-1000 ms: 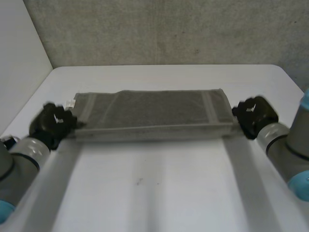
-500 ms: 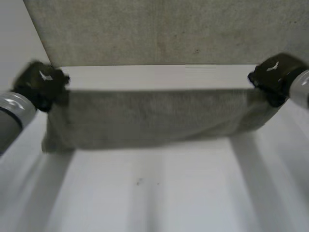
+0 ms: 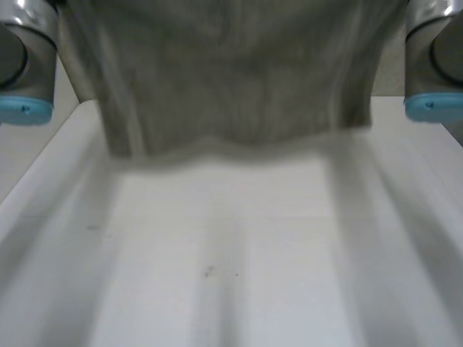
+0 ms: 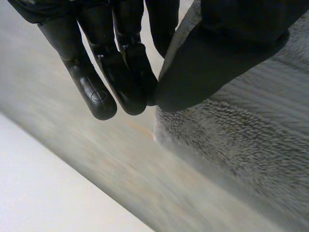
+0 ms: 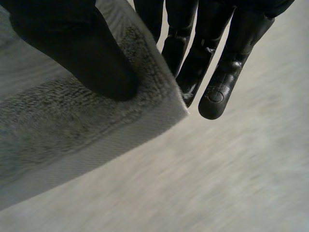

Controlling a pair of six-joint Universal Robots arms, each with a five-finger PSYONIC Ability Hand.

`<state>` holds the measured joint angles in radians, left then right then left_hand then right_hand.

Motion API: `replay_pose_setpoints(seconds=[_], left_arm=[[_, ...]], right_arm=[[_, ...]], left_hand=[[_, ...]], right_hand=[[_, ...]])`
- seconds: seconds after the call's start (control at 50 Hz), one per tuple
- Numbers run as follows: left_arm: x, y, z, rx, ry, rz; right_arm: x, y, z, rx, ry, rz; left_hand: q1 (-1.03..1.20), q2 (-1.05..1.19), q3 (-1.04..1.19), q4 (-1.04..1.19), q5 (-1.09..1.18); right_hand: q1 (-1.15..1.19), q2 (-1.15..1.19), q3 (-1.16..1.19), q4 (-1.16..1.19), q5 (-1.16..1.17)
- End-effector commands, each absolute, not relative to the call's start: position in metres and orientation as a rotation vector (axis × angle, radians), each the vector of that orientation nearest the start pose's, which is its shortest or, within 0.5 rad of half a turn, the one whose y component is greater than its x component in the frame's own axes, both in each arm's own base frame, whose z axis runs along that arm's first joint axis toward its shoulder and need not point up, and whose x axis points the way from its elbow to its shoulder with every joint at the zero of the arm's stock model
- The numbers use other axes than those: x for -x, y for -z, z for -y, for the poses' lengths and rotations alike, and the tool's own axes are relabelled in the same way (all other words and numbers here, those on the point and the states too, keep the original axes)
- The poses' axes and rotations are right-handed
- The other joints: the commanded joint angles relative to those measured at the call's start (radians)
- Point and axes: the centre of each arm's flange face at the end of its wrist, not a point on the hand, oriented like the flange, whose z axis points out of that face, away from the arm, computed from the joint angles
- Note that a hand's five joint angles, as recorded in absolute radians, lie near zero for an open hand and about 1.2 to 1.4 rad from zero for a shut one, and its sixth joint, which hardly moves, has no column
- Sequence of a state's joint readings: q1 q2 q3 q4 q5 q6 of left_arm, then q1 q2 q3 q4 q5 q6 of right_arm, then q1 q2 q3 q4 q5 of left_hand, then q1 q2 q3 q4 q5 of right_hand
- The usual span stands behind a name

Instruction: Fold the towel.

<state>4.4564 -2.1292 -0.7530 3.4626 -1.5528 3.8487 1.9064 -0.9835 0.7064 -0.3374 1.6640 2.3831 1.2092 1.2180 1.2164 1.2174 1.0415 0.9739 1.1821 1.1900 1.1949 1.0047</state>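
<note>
Fingers (image 4: 99, 94) of the left hand (image 4: 125, 29) run straight and close together, with the thumb (image 4: 217, 58) pressed toward them; a corner of the grey towel (image 4: 241, 145) is pinched between thumb and fingers, the corner tip lying just past the fingertips. Right hand (image 5: 193, 29): same grip, fingers (image 5: 217, 92) straight behind the cloth and thumb (image 5: 82, 53) bearing down on the looped face near the other corner, where a flat woven border band runs along the towel's edge. Head view: towel (image 3: 231, 79) hangs as a broad sheet between the two arms, with vertical folds down its face and its sides drawn slightly inward toward the bottom. Lower edge is wavy and sits over the far part of the white tabletop (image 3: 231, 253); cannot tell whether it touches the surface. Left arm (image 3: 25, 58) and right arm (image 3: 434, 58) flank the towel at its upper sides, grey joints with light-blue caps facing the camera. A few small dark specks (image 3: 208, 272) mark the tabletop on its near half, well apart from the towel.
</note>
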Motion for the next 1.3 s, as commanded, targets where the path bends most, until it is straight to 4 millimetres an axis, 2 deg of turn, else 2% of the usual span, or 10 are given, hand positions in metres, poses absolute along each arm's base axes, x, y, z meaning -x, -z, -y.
replay_pose_setpoints(seconds=[0.02,0.16,0.22,0.26,0.42,0.56,0.8,0.9,1.04,1.3], left_arm=[[0.240,-0.382,0.392,-0.557,2.500,-1.225],[0.238,-0.266,0.382,-0.739,2.267,-1.603],[0.237,-0.241,0.380,-0.775,2.211,-1.676],[0.236,-0.196,0.373,-0.840,2.099,-1.807],[0.229,-0.138,0.344,-0.937,1.908,-2.004],[0.221,-0.137,0.313,-0.998,1.807,-2.059],[0.187,-0.154,0.226,-1.308,1.339,-2.133],[0.189,-0.167,0.206,-1.437,1.348,-2.098],[0.199,-0.182,0.229,-1.449,1.542,-2.000],[0.225,-0.160,0.341,-1.347,1.748,-1.784]], right_arm=[[-0.267,-0.388,0.377,0.779,3.071,-1.478],[-0.266,-0.288,0.369,1.094,2.668,-1.851],[-0.265,-0.250,0.366,1.164,2.527,-1.964],[-0.264,-0.228,0.364,1.201,2.446,-2.032],[-0.254,-0.158,0.338,1.383,1.967,-2.343],[-0.245,-0.153,0.310,1.458,1.679,-2.464],[-0.201,-0.193,0.237,1.816,1.270,-2.552],[-0.190,-0.211,0.218,1.891,1.261,-2.539],[-0.194,-0.215,0.235,1.866,1.445,-2.502],[-0.230,-0.177,0.344,1.462,1.932,-2.412]], left_hand=[[0.187,0.178,0.180,0.179,0.180],[0.187,0.178,0.180,0.179,0.180],[0.187,0.178,0.180,0.179,0.180],[0.187,0.178,0.180,0.179,0.180],[0.187,0.178,0.180,0.179,0.180],[0.187,0.178,0.180,0.179,0.180],[0.187,0.178,0.180,0.179,0.180],[0.187,0.178,0.180,0.179,0.180],[0.187,0.178,0.180,0.179,0.180],[0.187,0.178,0.180,0.179,0.180]], right_hand=[[0.422,0.214,0.206,0.201,0.217],[0.422,0.214,0.206,0.201,0.217],[0.422,0.214,0.206,0.201,0.217],[0.422,0.214,0.206,0.201,0.217],[0.422,0.214,0.206,0.201,0.217],[0.422,0.214,0.206,0.201,0.217],[0.422,0.214,0.206,0.201,0.217],[0.422,0.214,0.206,0.201,0.217],[0.422,0.214,0.206,0.201,0.217],[0.422,0.214,0.206,0.201,0.217]])
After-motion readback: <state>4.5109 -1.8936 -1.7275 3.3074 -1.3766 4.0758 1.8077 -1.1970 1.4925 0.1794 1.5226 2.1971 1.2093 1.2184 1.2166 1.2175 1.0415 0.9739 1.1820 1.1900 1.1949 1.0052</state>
